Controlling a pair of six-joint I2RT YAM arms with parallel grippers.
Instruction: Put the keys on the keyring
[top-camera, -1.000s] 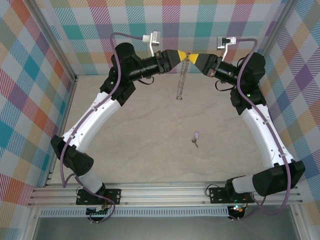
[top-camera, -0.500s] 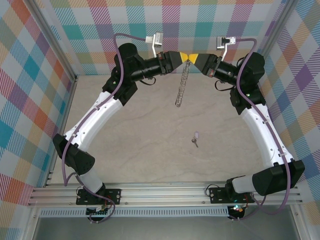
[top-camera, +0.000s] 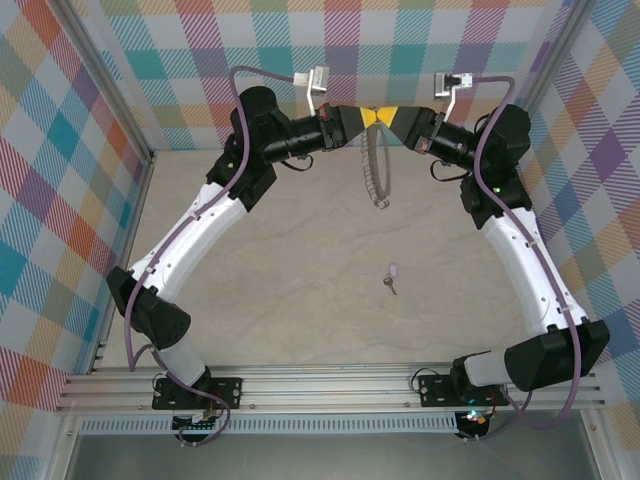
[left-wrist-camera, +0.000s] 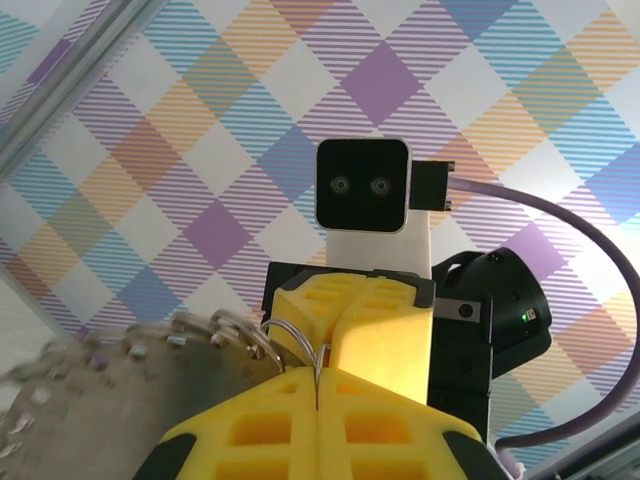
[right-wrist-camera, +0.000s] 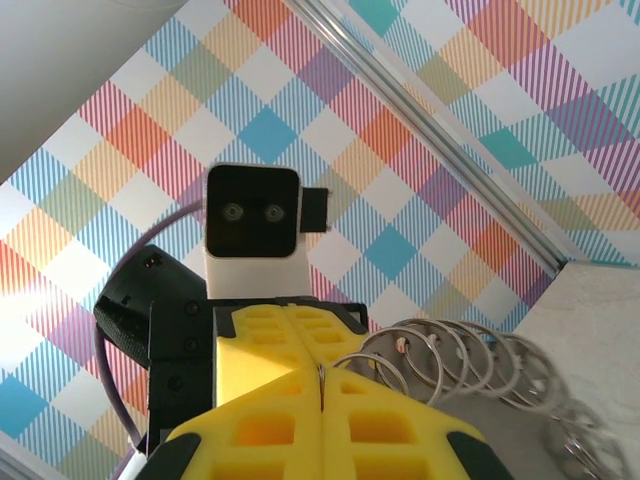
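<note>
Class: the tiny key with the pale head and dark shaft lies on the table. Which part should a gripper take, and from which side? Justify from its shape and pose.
Probably the pale whitish-lilac head of the tiny key, from straight above: it lies flat on the beige table, the head is its broadest part, and the dark metal shaft looks too thin.

Bright, even light with soft shadows; the close keyring (left-wrist-camera: 120, 370) is smeared, unfocused.
</note>
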